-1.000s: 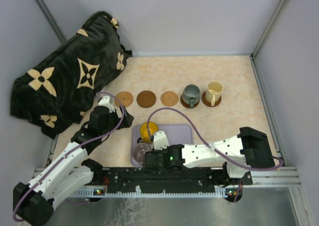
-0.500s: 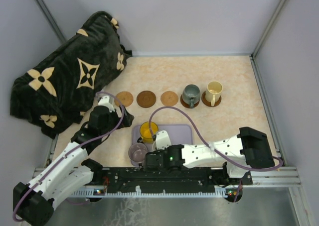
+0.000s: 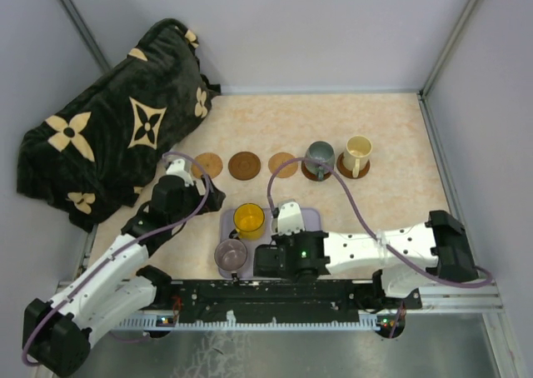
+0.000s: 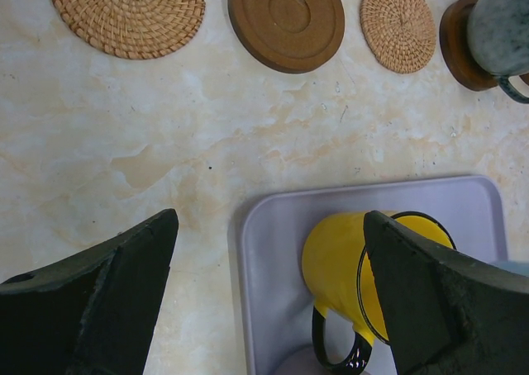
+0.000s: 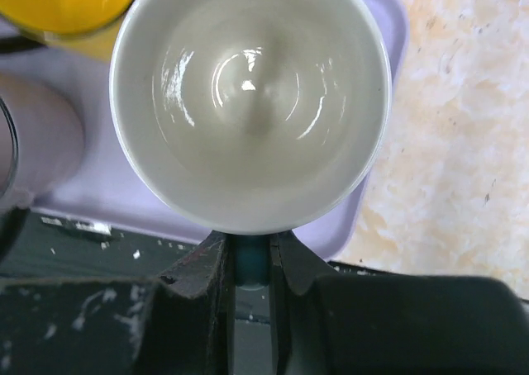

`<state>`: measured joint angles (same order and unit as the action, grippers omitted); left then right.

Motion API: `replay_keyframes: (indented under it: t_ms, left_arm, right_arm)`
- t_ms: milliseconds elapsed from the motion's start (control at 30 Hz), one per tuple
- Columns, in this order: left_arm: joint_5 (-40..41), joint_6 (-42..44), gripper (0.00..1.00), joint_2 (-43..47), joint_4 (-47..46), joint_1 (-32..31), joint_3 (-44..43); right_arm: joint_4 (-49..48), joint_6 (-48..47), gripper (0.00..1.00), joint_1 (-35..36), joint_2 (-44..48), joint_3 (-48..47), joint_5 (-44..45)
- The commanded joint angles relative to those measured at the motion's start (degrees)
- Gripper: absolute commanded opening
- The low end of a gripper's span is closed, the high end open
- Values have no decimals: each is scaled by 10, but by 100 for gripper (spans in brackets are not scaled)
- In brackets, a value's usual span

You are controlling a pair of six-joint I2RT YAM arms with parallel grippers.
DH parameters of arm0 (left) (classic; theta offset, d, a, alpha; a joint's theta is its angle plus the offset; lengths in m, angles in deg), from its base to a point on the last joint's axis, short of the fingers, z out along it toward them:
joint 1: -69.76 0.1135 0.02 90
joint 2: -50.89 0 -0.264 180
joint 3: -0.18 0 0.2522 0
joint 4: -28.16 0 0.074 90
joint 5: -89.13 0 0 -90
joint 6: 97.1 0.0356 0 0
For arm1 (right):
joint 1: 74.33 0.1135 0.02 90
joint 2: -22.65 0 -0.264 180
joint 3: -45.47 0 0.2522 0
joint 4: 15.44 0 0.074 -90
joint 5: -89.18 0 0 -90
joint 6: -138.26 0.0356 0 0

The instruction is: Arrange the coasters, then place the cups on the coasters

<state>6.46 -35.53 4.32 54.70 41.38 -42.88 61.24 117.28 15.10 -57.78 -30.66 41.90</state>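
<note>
Handle (image 5: 250, 265) of white mug (image 5: 248, 102) sits clenched in right gripper (image 5: 250, 253); lift level, clearing yellow mug (image 3: 248, 218); left gripper (image 4: 269, 251) gapes.

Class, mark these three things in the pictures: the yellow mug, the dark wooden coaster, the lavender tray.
yellow mug (image 4: 335, 259), left wrist view, outer side wall.
dark wooden coaster (image 4: 286, 13), left wrist view, recessed middle.
lavender tray (image 4: 271, 259), left wrist view, bare floor beside the mug.

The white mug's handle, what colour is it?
The handle is light blue, on the white mug. It shows best in the right wrist view.
</note>
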Motion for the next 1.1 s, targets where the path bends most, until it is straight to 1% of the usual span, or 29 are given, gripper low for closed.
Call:
replay_keyframes:
  t_ms: [0, 133, 267, 400, 500, 600, 700, 800, 1067]
  left_arm:
    - [-10, 0, 99, -8, -23, -2, 0]
    - [-9, 2, 99, -11, -25, -2, -1]
    - [-5, 8, 99, -14, -28, -2, -4]
    - [0, 15, 99, -24, -26, -2, -14]
    - [-1, 15, 99, -31, -28, -2, -17]
    - [-4, 15, 99, -36, -32, -1, -17]
    - [-10, 16, 99, -41, -34, -2, -16]
    - [-17, 18, 99, -46, -35, -2, -16]
    - [-30, 20, 99, -65, -45, -1, -14]
  right_arm:
    - [-36, -47, 0, -53, 48, -37, 89]
    - [-122, -141, 0, -125, 73, -32, 73]
    - [-204, -242, 0, -198, 74, -42, 46]
    - [-255, -320, 0, -252, 44, -88, 23]
    - [-282, -360, 0, -285, 7, -123, 8]
    - [-319, -379, 0, -319, -35, -140, -14]
    - [-348, -380, 0, -346, -74, -149, -39]
    - [-370, -379, 0, -364, -112, -164, -46]
    - [-375, -369, 0, -398, -200, -219, -66]
